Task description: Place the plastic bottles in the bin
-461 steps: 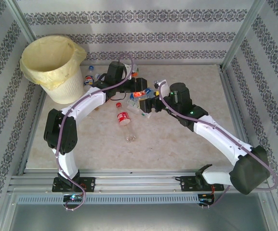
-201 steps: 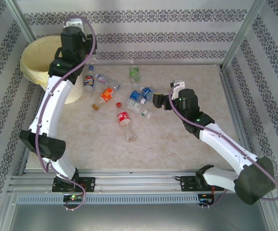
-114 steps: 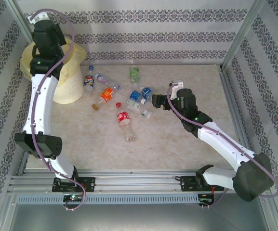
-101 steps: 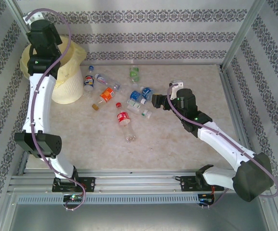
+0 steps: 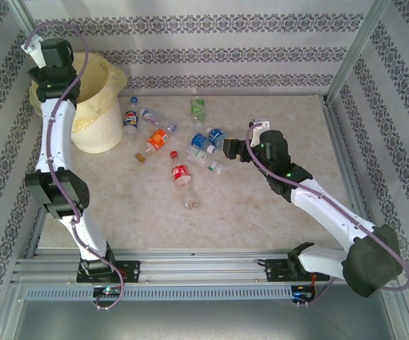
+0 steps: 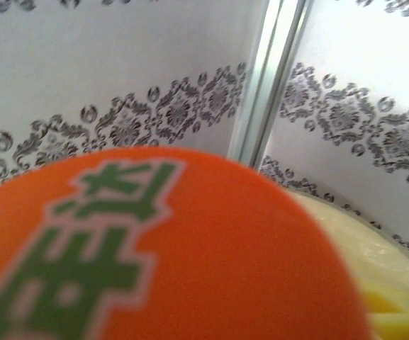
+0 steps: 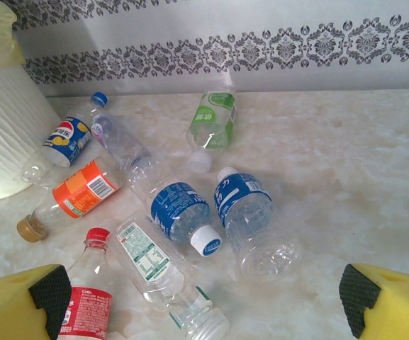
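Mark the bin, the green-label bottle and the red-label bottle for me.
bin [image 5: 102, 134]: top view, on its white ribbed wall.
green-label bottle [image 7: 213, 119]: right wrist view, on its label.
red-label bottle [image 5: 181, 173]: top view, on its label.

The desk [image 5: 247, 212] has a pale cream top veined like marble, smooth enough to give back a soft sheen. White wall panels [image 5: 225, 42] enclose it at the far edge and both side edges, each printed with horizontal bands of dark grey damask ornament. Slim aluminium posts [image 5: 356, 42] rise at the desk's far corners, and one [image 6: 268, 78] shows close up where two panels meet. Silver extruded rails [image 5: 204, 268] run along the near edge. Below them lies a perforated grey strip [image 5: 204, 292], then a plain grey metal sheet [image 5: 204, 319]. The light is even and diffuse, with only faint shadows.
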`<act>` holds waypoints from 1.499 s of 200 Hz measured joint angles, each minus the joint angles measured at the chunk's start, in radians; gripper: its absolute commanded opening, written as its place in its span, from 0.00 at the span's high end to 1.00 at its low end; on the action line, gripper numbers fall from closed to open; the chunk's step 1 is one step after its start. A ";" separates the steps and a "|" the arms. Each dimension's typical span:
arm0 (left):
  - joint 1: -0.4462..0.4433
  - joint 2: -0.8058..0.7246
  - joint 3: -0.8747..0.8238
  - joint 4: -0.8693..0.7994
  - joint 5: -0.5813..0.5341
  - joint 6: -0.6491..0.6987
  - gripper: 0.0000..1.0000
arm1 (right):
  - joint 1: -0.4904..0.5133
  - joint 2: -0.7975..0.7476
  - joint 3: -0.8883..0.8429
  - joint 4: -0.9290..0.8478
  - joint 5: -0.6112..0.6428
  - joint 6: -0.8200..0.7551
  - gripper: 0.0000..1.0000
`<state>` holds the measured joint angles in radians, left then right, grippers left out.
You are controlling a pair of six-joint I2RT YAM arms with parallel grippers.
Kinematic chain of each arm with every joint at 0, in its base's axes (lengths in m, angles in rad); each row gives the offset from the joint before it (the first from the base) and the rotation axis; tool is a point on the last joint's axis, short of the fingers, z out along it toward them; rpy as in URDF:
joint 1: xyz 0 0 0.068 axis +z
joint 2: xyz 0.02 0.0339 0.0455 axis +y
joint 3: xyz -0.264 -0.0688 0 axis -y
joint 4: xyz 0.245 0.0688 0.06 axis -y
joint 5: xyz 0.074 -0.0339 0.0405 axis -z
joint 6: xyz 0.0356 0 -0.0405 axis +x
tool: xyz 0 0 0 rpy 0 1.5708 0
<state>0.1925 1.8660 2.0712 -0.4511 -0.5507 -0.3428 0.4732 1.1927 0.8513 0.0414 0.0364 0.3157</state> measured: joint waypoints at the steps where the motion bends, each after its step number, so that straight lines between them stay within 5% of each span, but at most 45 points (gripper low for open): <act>1: 0.000 0.000 -0.001 -0.001 0.000 -0.002 0.36 | 0.000 0.000 0.000 0.000 0.000 0.000 0.02; 106: 0.004 0.029 -0.016 -0.153 -0.076 -0.255 0.20 | 0.000 0.000 0.000 -0.008 -0.011 0.000 0.02; 212: -0.061 -0.011 -0.016 -0.163 0.137 -0.262 0.00 | 0.000 0.019 0.000 -0.008 -0.019 0.012 0.02; 300: -0.238 -0.068 -0.109 -0.097 0.361 -0.245 0.00 | -0.032 0.115 0.045 -0.071 -0.044 -0.014 0.02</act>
<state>-0.0460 1.7977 1.9625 -0.5480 -0.1898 -0.5877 0.4416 1.3075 0.8959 -0.0296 -0.0078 0.3019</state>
